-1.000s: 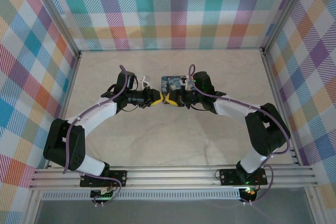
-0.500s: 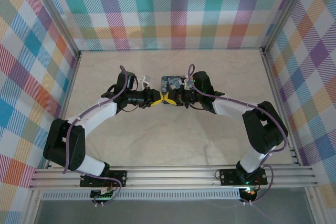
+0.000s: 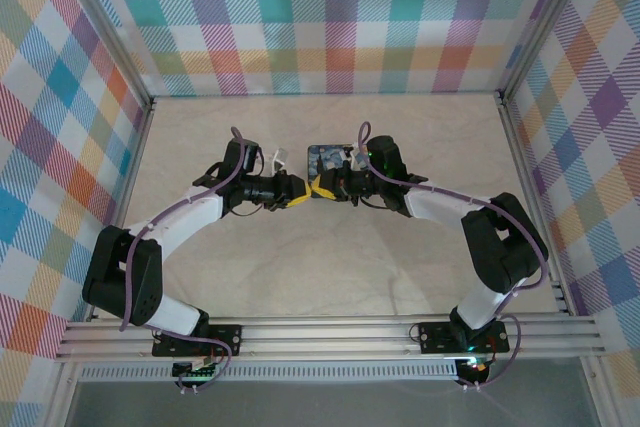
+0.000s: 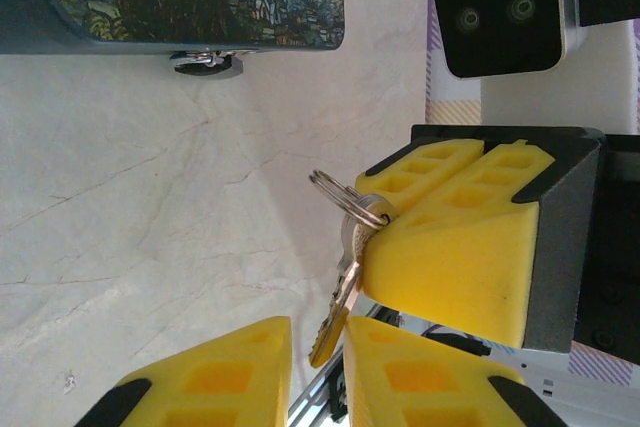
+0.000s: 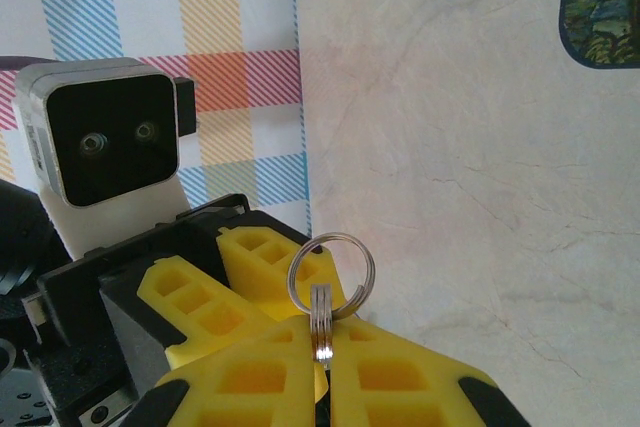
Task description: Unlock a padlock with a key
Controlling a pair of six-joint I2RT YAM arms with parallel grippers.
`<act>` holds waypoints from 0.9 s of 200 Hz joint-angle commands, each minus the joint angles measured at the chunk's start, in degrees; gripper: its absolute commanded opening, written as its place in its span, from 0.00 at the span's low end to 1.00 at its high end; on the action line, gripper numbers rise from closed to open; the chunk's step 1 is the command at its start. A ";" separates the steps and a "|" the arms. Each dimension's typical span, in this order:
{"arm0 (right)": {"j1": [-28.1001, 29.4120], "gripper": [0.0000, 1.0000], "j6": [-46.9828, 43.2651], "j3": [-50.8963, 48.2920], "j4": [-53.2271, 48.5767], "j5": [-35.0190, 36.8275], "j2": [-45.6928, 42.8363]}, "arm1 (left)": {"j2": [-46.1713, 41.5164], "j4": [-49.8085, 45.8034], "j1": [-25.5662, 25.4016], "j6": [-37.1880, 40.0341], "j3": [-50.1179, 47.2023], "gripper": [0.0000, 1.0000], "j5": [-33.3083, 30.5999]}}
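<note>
While both arms reach inward from the near edge, their yellow tips meet nose to nose above the middle of the tabletop (image 3: 300,277), slightly toward its far edge. The right fingers (image 5: 385,377) are clenched on the head of the key (image 4: 342,287), and its split ring (image 5: 330,272) stands free just above the pinch. From that grip the key's blade slants down into the gap between the left fingers (image 4: 215,377). These are released and stand a narrow way apart. Background shows between the blade and one finger, and whether the other finger touches the blade cannot be told. The key hangs clear of the tabletop, held in the air between the two arms. Just beyond the meeting point, toward the far edge and well away from both side edges, the dark-blue painting-print box (image 3: 328,159) lies flat on the tabletop. In the left wrist view a small silver metal part (image 4: 205,64) juts out at the box's edge and rests on the tabletop. Whether it belongs to the padlock cannot be told. The white-cased camera (image 4: 500,9) on the right wrist faces the left fingers from just behind the right fingers.
</note>
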 commanded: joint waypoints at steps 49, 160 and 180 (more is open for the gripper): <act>0.47 0.10 -1.92 1.34 -0.75 -1.92 1.16 | -0.73 -3.22 -0.68 3.01 1.43 0.10 0.06; -0.65 0.33 -9.67 0.15 -8.66 -0.19 -1.85 | 0.99 -13.41 -0.67 13.63 3.55 0.00 4.90; -0.69 0.34 -9.90 -0.02 -6.65 -1.41 -1.77 | 1.31 -14.24 -0.68 14.66 4.03 0.00 5.82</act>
